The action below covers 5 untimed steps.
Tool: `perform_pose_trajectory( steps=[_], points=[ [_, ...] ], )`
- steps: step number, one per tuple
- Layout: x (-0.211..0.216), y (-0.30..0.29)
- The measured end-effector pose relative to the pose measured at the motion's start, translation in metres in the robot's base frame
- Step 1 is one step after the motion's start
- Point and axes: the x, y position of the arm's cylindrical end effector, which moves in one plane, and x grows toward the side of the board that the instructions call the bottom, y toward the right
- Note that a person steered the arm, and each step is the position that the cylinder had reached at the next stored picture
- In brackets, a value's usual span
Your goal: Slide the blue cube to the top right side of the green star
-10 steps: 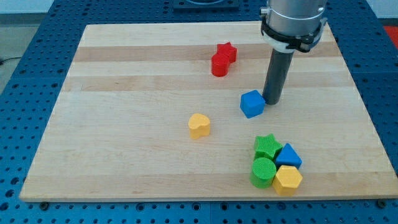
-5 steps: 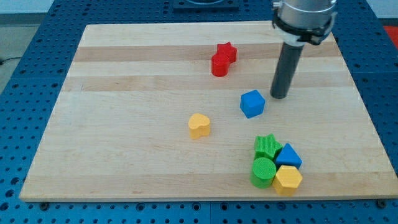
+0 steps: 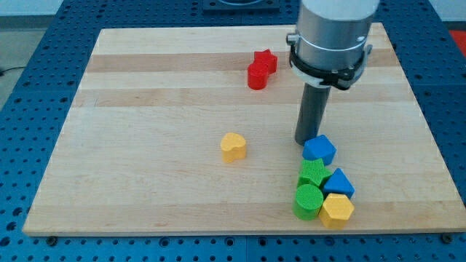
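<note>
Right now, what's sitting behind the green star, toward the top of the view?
The blue cube sits directly behind the green star, apparently touching it and partly hidden by it at the lower edge. My tip rests at the cube's upper left.

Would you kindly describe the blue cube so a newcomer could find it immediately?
Look at the wooden board's lower right, where blocks cluster. The blue cube sits atop that cluster, touching the green star, with my tip at its upper left. Unlike the blue triangular block, it is boxy.

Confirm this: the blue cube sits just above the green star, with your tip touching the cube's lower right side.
Not quite. In the camera view the blue cube does sit just above the green star, but my tip is at the cube's upper left side, not its lower right.
</note>
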Motion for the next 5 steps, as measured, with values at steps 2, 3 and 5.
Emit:
perform_pose_trajectory(
  steps=[2,3,5],
  points=[
    [0.027,0.079],
    [0.093,0.146],
    [0.124,0.106]
  ],
)
